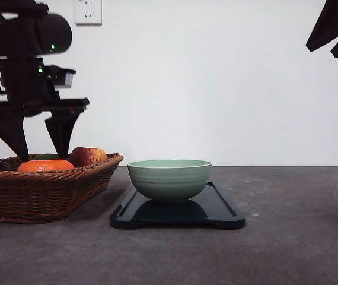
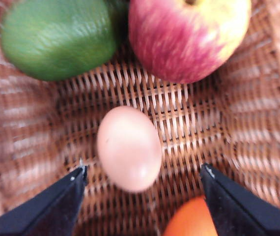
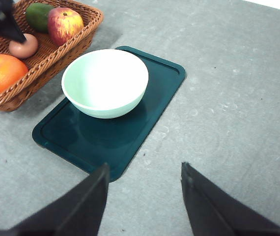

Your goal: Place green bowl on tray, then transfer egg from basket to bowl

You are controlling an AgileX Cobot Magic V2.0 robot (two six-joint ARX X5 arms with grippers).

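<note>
The pale green bowl (image 1: 169, 179) stands upright on the black tray (image 1: 219, 209), also visible as bowl (image 3: 105, 82) on tray (image 3: 93, 135) in the right wrist view. The wicker basket (image 1: 38, 193) sits left of the tray. On its woven floor lies the egg (image 2: 129, 148), pale reddish-brown, also seen as egg (image 3: 23, 47). My left gripper (image 2: 144, 177) hangs open just above the basket (image 2: 189, 118), its fingers either side of the egg without touching it; it shows too as left gripper (image 1: 41, 139). My right gripper (image 3: 145, 174) is open and empty, raised right of the tray.
The basket also holds a red-yellow apple (image 2: 186, 37), a green fruit (image 2: 56, 39) and an orange (image 3: 1, 71). Dark grey tabletop stretches right of and in front of the tray. A white wall stands behind.
</note>
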